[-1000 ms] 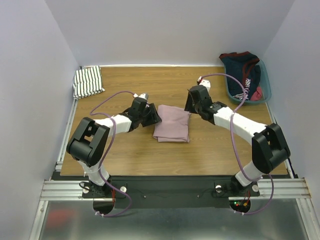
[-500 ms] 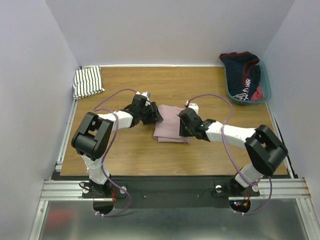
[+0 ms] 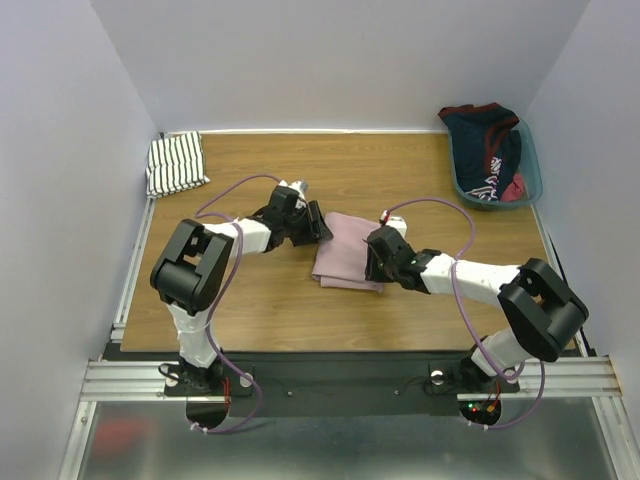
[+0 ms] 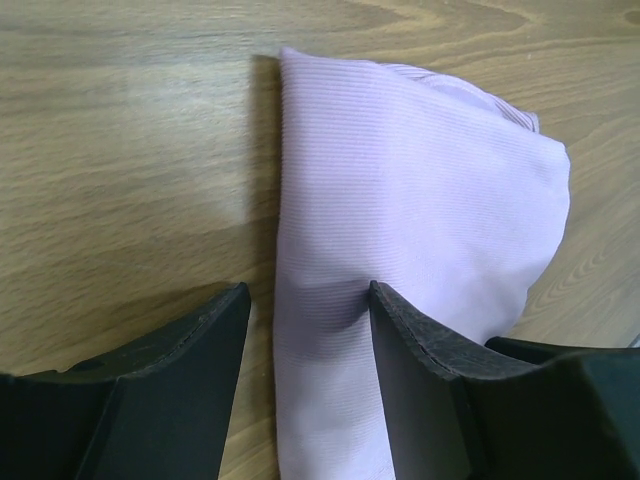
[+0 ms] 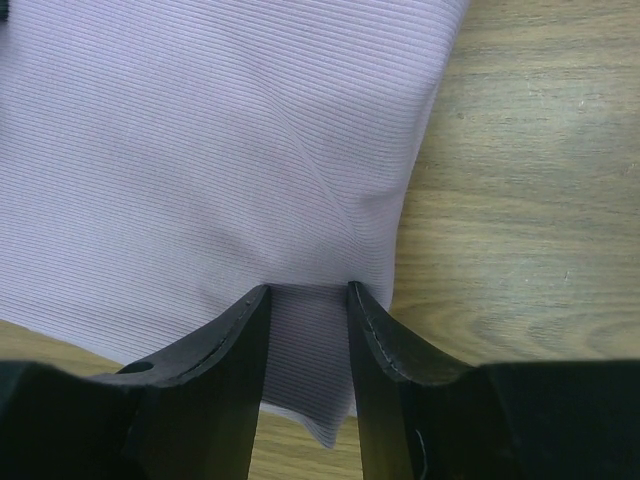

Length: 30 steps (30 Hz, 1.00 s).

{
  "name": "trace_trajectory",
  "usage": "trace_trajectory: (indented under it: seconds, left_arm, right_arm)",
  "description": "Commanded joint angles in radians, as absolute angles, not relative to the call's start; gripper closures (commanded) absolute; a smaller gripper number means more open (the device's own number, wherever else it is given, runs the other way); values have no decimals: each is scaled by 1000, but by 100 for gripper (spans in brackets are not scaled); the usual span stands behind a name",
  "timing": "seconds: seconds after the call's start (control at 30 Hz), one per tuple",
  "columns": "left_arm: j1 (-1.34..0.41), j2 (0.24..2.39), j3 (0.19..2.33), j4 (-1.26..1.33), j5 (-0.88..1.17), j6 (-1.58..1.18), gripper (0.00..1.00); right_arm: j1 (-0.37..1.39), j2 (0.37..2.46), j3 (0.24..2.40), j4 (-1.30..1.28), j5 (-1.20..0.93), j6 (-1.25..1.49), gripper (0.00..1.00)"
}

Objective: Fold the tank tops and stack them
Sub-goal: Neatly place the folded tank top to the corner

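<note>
The pink tank top (image 3: 345, 260) lies folded in a small rectangle at mid-table. My left gripper (image 3: 318, 226) is open at its left edge. In the left wrist view the left gripper (image 4: 308, 290) straddles that edge, one finger (image 4: 215, 330) on the wood and the other pressing the pink tank top (image 4: 420, 190). My right gripper (image 3: 373, 262) is low at the top's right side. In the right wrist view the right gripper (image 5: 307, 290) is open, both tips pressed onto the pink tank top (image 5: 200, 140), with creases running from them. The striped tank top (image 3: 175, 163) lies folded at the far left corner.
A teal basket (image 3: 531, 182) holding dark navy-and-red clothing (image 3: 490, 145) stands at the far right corner. Bare wood tabletop (image 3: 280, 310) surrounds the pink top. White walls close in the left, right and back sides.
The right arm came down from behind the pink top onto its right edge. The left gripper slid a little to the right against the left edge, and the top shifted slightly.
</note>
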<state>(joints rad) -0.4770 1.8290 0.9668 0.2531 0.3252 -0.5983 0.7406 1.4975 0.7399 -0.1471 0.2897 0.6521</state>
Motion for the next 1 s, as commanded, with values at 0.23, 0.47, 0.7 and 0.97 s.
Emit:
trace_trajectory:
  seconds: [0.23, 0.47, 0.7, 0.97]
  left_arm:
    - [-540, 1925, 973, 117, 249, -578, 46]
    - [-564, 1925, 1012, 71, 158, -584, 96]
    - [-568, 1931, 1139, -110, -75, -537, 100]
    - [-490, 1980, 1365, -311, -435, -442, 100]
  right_arm:
    - [742, 1493, 750, -124, 279, 638, 57]
    - [741, 1465, 758, -124, 267, 624, 37]
    - [741, 1375, 870, -164, 245, 562, 9]
    - [742, 1336, 992, -195, 192, 531, 0]
